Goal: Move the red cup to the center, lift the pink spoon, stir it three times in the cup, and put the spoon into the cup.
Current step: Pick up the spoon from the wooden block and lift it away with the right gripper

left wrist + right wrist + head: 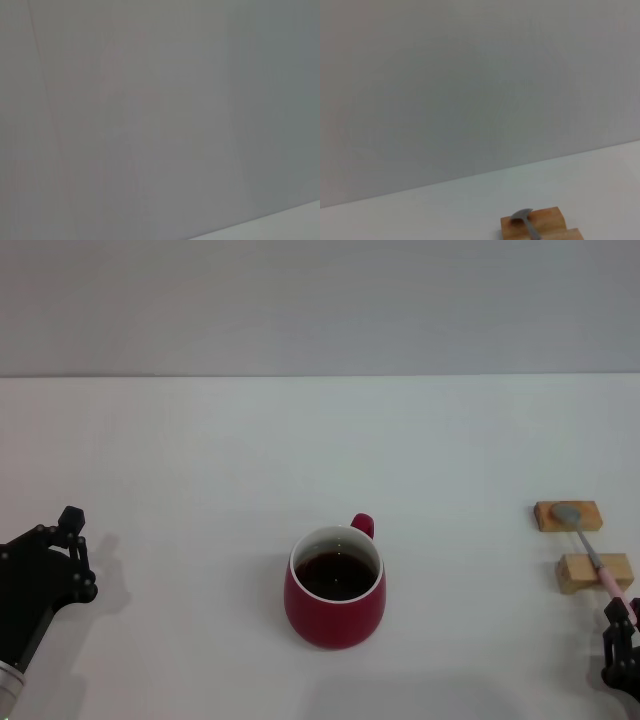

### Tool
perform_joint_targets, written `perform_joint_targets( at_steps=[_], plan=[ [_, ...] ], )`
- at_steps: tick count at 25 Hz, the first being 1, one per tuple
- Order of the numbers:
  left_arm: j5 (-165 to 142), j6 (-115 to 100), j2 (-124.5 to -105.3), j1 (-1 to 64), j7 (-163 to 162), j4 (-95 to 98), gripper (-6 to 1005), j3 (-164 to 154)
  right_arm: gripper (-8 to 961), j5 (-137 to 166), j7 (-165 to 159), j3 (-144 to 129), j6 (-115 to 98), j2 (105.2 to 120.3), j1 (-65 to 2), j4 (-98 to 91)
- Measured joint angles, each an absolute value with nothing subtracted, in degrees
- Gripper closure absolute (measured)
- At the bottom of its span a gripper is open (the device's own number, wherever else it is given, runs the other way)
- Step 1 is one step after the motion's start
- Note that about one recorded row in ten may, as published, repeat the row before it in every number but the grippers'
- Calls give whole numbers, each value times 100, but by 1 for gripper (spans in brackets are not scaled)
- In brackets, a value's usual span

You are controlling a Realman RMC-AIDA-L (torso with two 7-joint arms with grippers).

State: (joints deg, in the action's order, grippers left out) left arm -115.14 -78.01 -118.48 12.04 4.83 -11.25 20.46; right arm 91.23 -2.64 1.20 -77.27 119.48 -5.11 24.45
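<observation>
One white table (200, 440), grey wall (320, 300) behind, red cup (334, 590) central, left gripper's openness unclear, right gripper partly open.

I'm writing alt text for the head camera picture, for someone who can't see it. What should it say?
A red cup of dark liquid sits mid-table on a white table. At the right, a pink spoon rests across two wooden blocks, just beyond the right end effector; the left end effector sits at the left edge.

A plain white table (200, 460) fills the lower two thirds of the head view, meeting a bare grey wall (320, 300) across the top, evenly lit.
</observation>
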Motion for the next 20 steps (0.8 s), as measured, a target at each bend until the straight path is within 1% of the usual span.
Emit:
perform_joint_targets(
  at_steps=[1,6,16,20],
  plan=[
    [-11514,-7800,-11848,1204,483,-1125,1001,2047,669,9123,-264,123,-7727,11944,-510,2453],
    [-11512,-7789,-11848,1204,483,-1125,1001,2048,840,9122,-264,102,-7726,11944,-509,2451],
    [-11509,-7780,-11848,1204,483,-1125,1001,2048,850,9142,-131,83,-7795,11948,-501,2488],
    [-11507,-7781,-11848,1204,483,-1125,1001,2048,851,9135,406,80,-8013,11932,-475,2767]
  ],
)
